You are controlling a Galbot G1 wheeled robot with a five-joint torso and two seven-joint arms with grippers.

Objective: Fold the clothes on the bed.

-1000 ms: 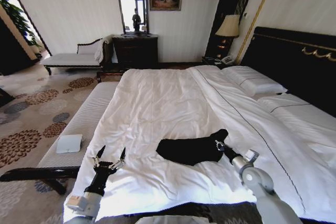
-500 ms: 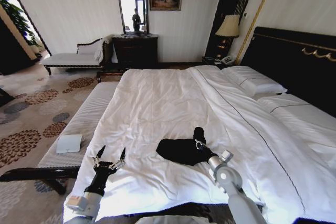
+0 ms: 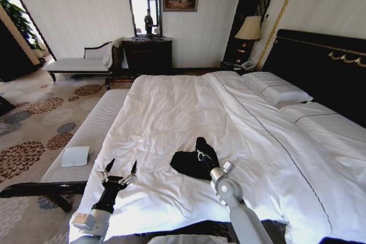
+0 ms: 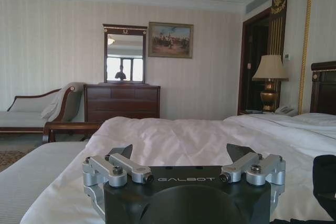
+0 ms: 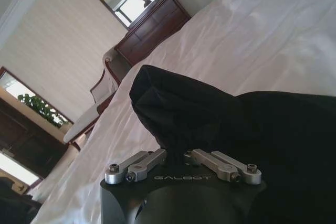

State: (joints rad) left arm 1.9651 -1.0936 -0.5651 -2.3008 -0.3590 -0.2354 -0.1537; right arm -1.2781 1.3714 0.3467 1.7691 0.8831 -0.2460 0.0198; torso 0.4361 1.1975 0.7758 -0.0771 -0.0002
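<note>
The black T-shirt (image 3: 189,163) lies bunched on the white duvet of the bed (image 3: 189,107), near its foot. My right gripper (image 3: 201,154) is shut on a fold of the T-shirt (image 5: 178,108) and holds that fold lifted above the rest of the cloth. In the right wrist view the black fabric rises straight from between the closed fingers (image 5: 144,162). My left gripper (image 3: 119,172) hovers open over the duvet's left corner, apart from the shirt. Its fingers (image 4: 126,153) stand wide with nothing between them.
A white-cushioned bench (image 3: 86,138) runs along the bed's left side with a small flat white box on it. Pillows (image 3: 274,88) and the black headboard (image 3: 320,67) lie far right. A dresser (image 3: 147,54), chaise (image 3: 80,61) and patterned carpet are beyond.
My right gripper has carried the held side of the black T-shirt leftward across the garment, folding it over and making the pile narrower. The left arm has stayed still.
</note>
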